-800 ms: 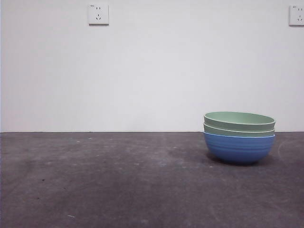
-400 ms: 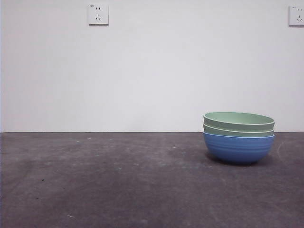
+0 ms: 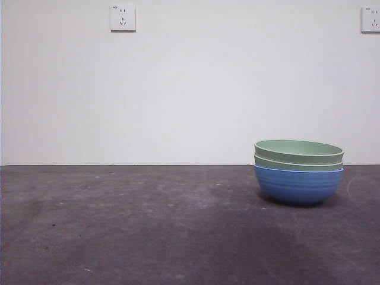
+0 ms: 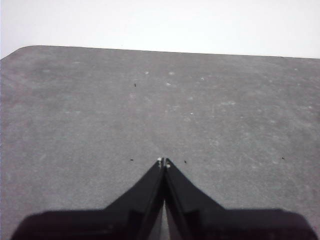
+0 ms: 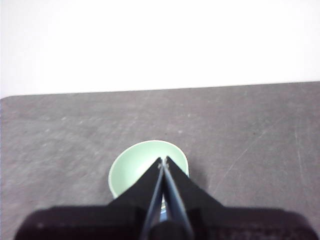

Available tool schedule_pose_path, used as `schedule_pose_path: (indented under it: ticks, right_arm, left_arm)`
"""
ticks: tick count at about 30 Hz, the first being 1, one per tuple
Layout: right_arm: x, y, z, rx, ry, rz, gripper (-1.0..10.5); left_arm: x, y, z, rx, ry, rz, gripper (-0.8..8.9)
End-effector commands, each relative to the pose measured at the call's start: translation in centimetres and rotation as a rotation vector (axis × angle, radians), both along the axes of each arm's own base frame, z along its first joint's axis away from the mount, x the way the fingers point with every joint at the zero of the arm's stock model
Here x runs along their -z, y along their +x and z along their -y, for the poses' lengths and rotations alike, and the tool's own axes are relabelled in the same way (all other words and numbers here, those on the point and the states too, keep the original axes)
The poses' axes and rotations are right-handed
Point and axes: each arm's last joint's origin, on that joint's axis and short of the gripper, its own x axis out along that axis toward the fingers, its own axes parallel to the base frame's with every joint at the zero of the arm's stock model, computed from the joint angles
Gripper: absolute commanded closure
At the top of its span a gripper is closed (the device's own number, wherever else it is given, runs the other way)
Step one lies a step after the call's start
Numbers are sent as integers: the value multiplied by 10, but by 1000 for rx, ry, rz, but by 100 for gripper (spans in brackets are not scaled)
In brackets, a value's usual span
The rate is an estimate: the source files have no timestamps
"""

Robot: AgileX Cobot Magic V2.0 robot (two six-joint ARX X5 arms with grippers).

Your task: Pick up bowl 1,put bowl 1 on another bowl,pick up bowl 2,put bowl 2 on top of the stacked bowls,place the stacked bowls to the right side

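Stacked bowls (image 3: 298,172) seated at right on table (image 3: 148,225), untouched. Right gripper (image 5: 163,161) raised short of the bowls, left gripper (image 4: 163,162) apart, both pressed together. Possible snag on rim if lowered, toppling nest.

The stacked bowls (image 3: 298,172) show a blue bottom bowl (image 3: 298,186) with faint horizontal ribs and two pale green bowls above. The table (image 3: 148,231) is mottled dark grey, the wall (image 3: 190,89) plain white, the sockets (image 3: 123,18) white.

Two black pincers, left (image 4: 164,163) and right (image 5: 163,161) (wedge-shaped jaws tapering to pale-flecked tips)
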Motion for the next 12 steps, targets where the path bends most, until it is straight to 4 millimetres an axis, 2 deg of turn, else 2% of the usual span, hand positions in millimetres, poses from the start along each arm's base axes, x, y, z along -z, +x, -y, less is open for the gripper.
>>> schedule_pose_path:
  ticks: [1,5,12]
  right_arm:
    - [35,3,0,7,13,36,944]
    - [69,6,1,40,33,55,944]
    - [105,8,2,91,60,28,944]
  left_arm:
    - [4,1,0,-7,-10,-8,817]
    - [4,1,0,-7,-10,-8,817]
    - [4,1,0,-7,-10,-8,817]
